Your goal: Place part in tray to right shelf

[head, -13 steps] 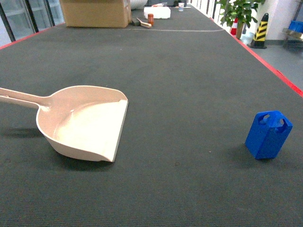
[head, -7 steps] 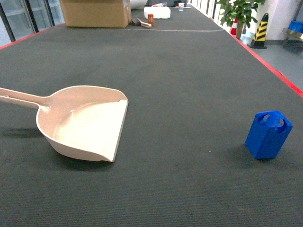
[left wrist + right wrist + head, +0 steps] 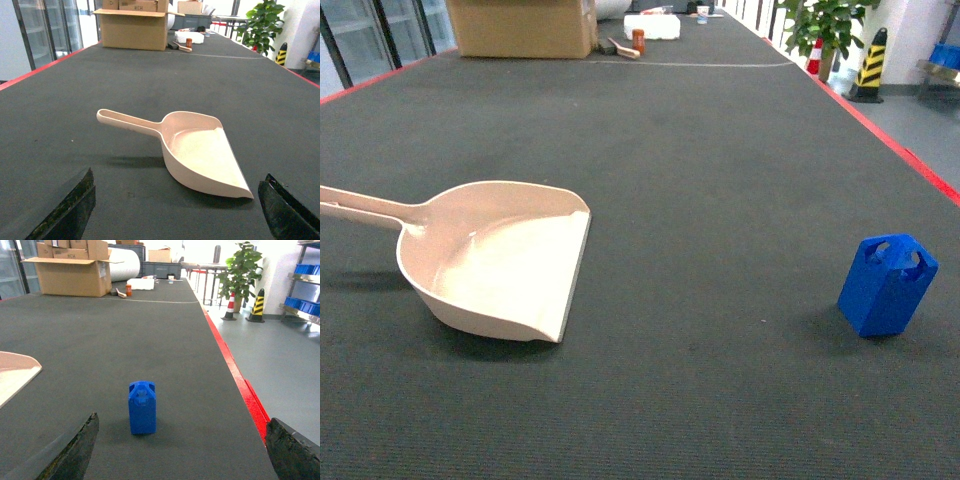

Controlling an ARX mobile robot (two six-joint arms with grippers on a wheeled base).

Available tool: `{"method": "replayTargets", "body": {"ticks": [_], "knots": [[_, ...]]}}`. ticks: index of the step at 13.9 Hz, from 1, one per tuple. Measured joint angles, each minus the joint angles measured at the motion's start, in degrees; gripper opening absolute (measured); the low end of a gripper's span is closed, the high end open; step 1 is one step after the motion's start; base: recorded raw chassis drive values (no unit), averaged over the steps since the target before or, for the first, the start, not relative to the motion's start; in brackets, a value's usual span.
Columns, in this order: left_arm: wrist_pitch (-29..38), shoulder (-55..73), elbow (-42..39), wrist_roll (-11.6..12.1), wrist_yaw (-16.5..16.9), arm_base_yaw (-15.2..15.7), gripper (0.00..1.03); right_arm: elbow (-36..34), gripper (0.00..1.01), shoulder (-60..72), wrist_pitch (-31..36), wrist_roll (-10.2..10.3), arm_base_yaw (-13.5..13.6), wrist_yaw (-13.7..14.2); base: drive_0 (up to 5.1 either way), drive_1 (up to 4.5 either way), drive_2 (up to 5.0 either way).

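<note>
Our left hand [image 3: 175, 210] showed only as two dark fingertips at the bottom corners of its wrist view, spread wide with nothing between them. Our right hand [image 3: 182, 447] was spread the same way at the bottom corners of its own view, also empty. Neither hand appeared in the head view.

The part [image 3: 142, 407] stood upright ahead of the right hand, at lower centre of that view; in the head view it sat at the right edge, well apart from the tray [image 3: 500, 260], which lay at centre left with its handle running off the left side.

We judged the task barely begun: the part was not yet grasped. The next move seemed to call for the right hand to reach forward and close on the block.

The part looked like hard, boxy blue plastic with rounded cut-outs on top; the tray was smooth beige plastic, scoop-shaped with a flat lip. The tabletop [image 3: 720, 150] was dark and finely ribbed.
</note>
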Motion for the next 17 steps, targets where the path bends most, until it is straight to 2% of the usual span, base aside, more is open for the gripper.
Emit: {"method": "replayTargets", "body": {"ticks": [17], "knots": [[0.0,0.02,0.0,0.0,0.0,0.0,0.98,0.0,0.98,0.0,0.0,0.0,0.0,0.0,0.0,0.0,0.0]]}}
